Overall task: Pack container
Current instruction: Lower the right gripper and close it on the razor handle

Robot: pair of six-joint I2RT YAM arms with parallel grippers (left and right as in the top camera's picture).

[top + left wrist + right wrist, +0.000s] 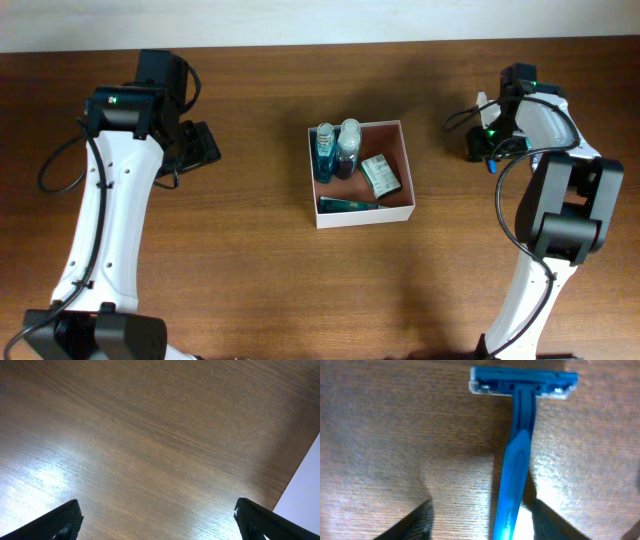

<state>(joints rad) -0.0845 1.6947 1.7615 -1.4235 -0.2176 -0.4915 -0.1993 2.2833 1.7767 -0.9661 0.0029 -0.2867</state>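
The container (404,160), a square white-walled box with a pinkish-brown inside, sits at the table's middle. It holds two blue bottles (337,148), a small green-and-white box (380,175) and a dark teal tube (350,203). A blue razor (516,455) lies flat on the wood, head away from the camera. My right gripper (482,512) is open around its handle, which lies nearer the right finger. In the overhead view this gripper (487,148) is at the far right, with a bit of the razor (492,166) showing. My left gripper (203,146) is open and empty over bare wood (157,512).
The wooden table's far edge meets a pale wall along the top of the overhead view. The container's white wall shows at the right in the left wrist view. Black cables hang by both arms.
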